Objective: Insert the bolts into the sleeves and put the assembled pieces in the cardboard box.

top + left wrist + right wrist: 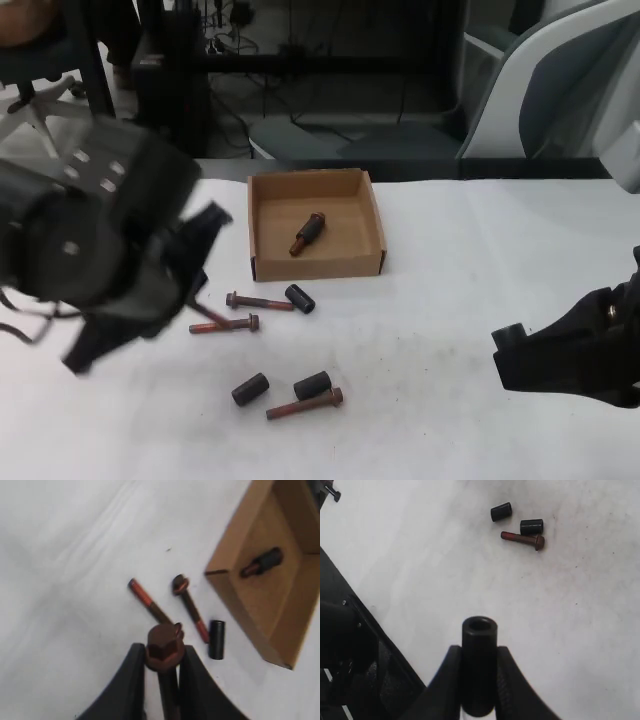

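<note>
At the left, the left gripper (162,655) was clamped on a bolt (165,642), whose hexagonal head stood just past the fingertips, over the white bench (480,260). Just beyond it two more bolts lay loose: the far bolt (258,300) and the near bolt (225,325), close together but apart. A lone sleeve (299,298) lay just beside the far bolt's tip.

Behind these sat the cardboard box (318,264), open-topped, with one assembled piece (308,232) lying on its floor. That looked like the only finished part of the job. Nearer the camera, a left sleeve (250,388) and a right sleeve (311,384) lay side by side, and a third bolt (305,403) lay just beside the right one.

At the far right, the right gripper (479,652) was closed around a black sleeve (480,635), with the open bore at its free end.

My reading was that one pair was boxed and a second was in hand but unjoined, the two grippers being well apart. Three bolts and three sleeves waited on the bench, so most of the work was ahead.
</note>
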